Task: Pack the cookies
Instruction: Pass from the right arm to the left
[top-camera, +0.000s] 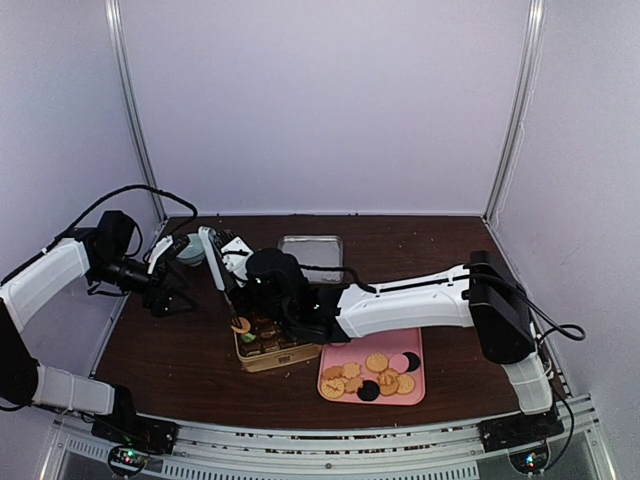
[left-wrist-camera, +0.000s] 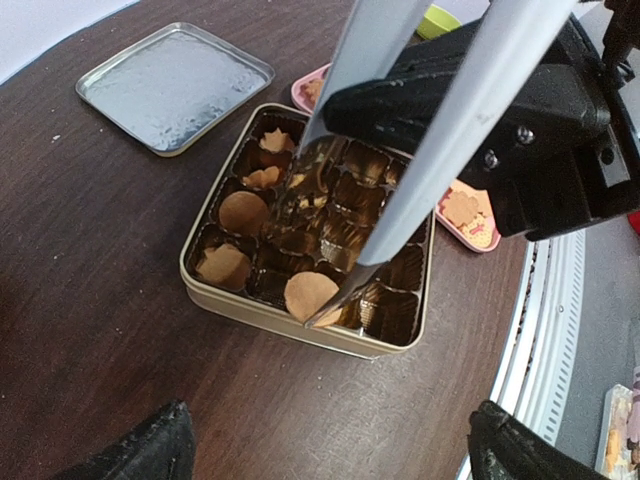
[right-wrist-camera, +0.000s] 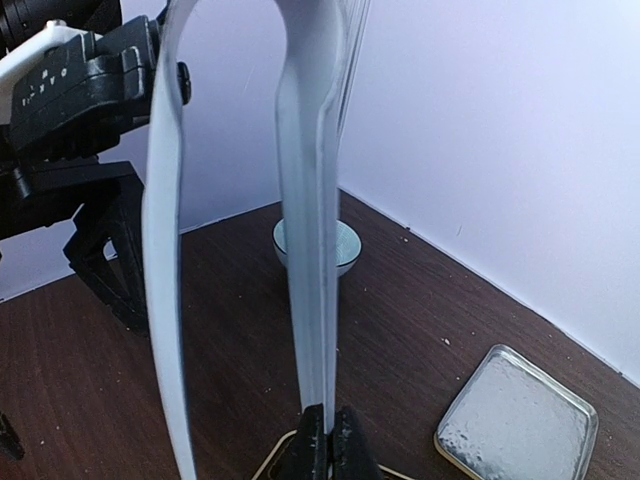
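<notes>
Several cookies (left-wrist-camera: 245, 212) lie in the cups of a gold tin (left-wrist-camera: 270, 318), which sits near the middle of the dark table (left-wrist-camera: 90, 300). Most are along its far side, and many cups hold nothing. More cookies, tan with a few black and one pink, lie on the pink tray (top-camera: 345, 353) just to the right of the tin.

The right gripper (right-wrist-camera: 327, 440) reaches in from the right and is clamped tight on a pair of metal tongs (left-wrist-camera: 515, 60), pressing their two arms together. The tongs slant down into the tin. Their tips meet at the near edge of one round tan cookie (left-wrist-camera: 308, 290) in the left row, though whether they pinch it cannot be told.

The left gripper (left-wrist-camera: 330, 445) hangs above the table to the left of the tin, its claw spread wide and holding nothing. The tin's lid (left-wrist-camera: 175, 85) lies flat on the far side of the table, well apart from the tin. A small pale bowl (right-wrist-camera: 315, 247) stands at the far left.
</notes>
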